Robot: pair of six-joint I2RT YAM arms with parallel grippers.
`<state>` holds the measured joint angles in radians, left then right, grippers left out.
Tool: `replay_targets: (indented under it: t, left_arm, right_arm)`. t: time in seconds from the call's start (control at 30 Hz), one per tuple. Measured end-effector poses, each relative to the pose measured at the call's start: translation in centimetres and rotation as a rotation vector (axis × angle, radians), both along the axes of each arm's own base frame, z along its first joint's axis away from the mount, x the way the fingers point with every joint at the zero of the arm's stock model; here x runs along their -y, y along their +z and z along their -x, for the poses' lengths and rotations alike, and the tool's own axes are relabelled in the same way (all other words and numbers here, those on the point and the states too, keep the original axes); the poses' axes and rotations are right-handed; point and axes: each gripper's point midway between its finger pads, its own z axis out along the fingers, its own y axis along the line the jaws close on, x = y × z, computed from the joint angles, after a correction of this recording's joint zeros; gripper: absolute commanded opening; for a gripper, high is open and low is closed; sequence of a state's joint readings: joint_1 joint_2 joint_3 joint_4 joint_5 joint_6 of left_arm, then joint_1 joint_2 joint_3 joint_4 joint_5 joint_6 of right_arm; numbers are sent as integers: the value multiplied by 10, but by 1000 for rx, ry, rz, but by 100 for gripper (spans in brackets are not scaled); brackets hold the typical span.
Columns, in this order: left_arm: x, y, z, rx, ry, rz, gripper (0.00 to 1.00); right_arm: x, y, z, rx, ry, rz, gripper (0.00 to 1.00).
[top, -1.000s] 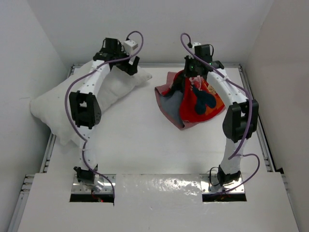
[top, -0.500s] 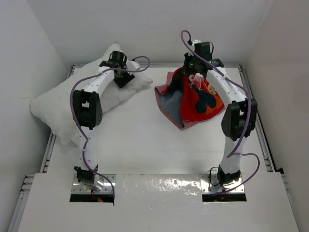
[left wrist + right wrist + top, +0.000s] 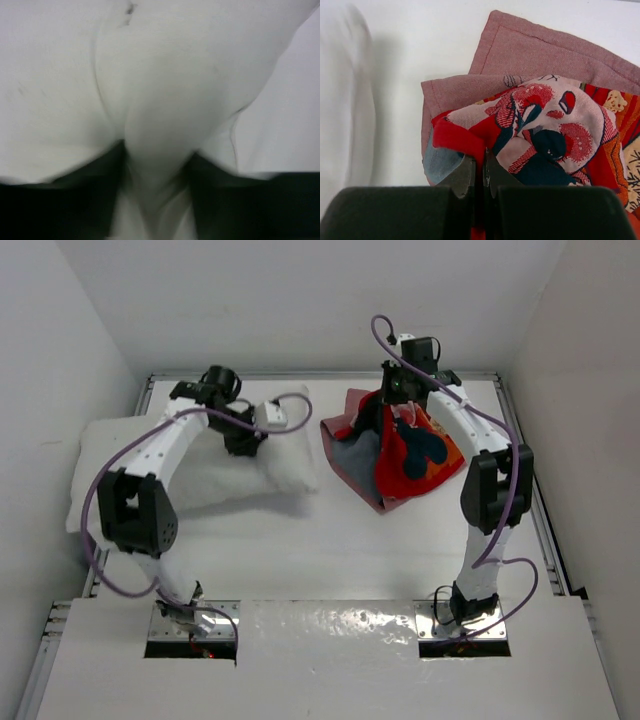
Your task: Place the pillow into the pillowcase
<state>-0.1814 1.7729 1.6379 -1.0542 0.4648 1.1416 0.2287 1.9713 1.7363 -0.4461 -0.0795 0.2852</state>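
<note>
White table (image 3: 300, 550): pillow (image 3: 292, 462) pinched in left gripper (image 3: 243, 443); pillowcase (image 3: 425, 452) in right gripper (image 3: 483, 169).

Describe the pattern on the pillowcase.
Red-orange pillowcase with cartoon faces, dark teal hair and pink cheeks; clearest in the right wrist view.

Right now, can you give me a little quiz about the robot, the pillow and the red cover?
1. True or false: the pillow is already inside the pillowcase.
2. Fill in the gap: the left gripper is pinching a fold of the white ____.
3. Pick one: what is the right gripper holding? A) the pillow B) an edge of the pillowcase C) nothing at all

Key:
1. False. The pillow is beside the pillowcase.
2. pillow
3. B
</note>
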Motion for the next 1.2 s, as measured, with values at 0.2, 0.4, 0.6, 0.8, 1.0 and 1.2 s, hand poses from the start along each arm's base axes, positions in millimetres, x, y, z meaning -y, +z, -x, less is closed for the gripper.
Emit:
replay_targets:
  t: [0.2,0.4,0.6,0.8,1.0,1.2]
  left_arm:
    - [6,-9,155,-193,-214,-8,100]
    - [37,73,91,-61,-132,171,100]
    - [41,101,-24,114,-80,159,100]
    - [28,-9,-36,-95,-93,19,100]
    - [31,-80,31,-338,-185,-26,85]
    - [44,-93,66,-496,-173,24,0]
  right_arm:
    - [4,6,1,16,-3,18,0]
    - [5,7,0,19,-8,24,0]
    - [8,8,7,17,-11,33,0]
    - [12,10,9,16,-19,50,0]
    - [14,9,10,10,-27,55,0]
    - [7,13,8,18,-20,48,0]
